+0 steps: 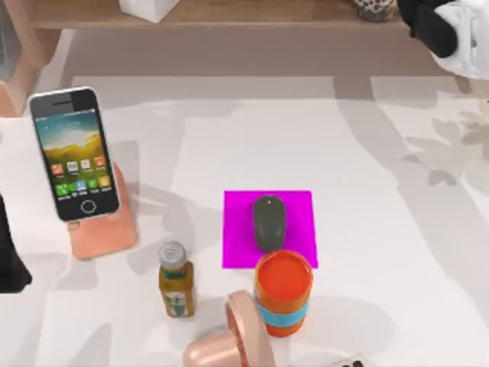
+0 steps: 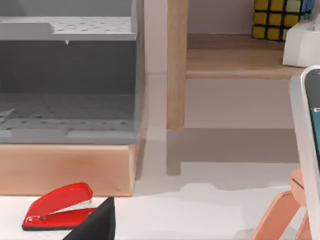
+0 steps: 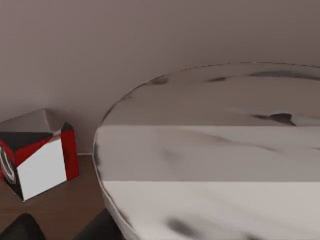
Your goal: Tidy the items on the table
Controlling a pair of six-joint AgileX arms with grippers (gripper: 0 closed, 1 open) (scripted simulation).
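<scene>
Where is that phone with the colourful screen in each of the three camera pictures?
Top view: the smartphone leans upright in a pink stand at the table's left side.
Left wrist view: one white-framed edge of it stands at the picture's border, above the same stand.
Right wrist view: not in it.
Shared landmark: the pink stand.

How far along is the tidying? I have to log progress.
Done, it seems: the smartphone leans on its pink stand, and the mouse lies on the magenta pad. Nothing is in hand; both arms sit at the top view's edges. Left: perhaps the orange cup, standing at the pad's edge.
</scene>
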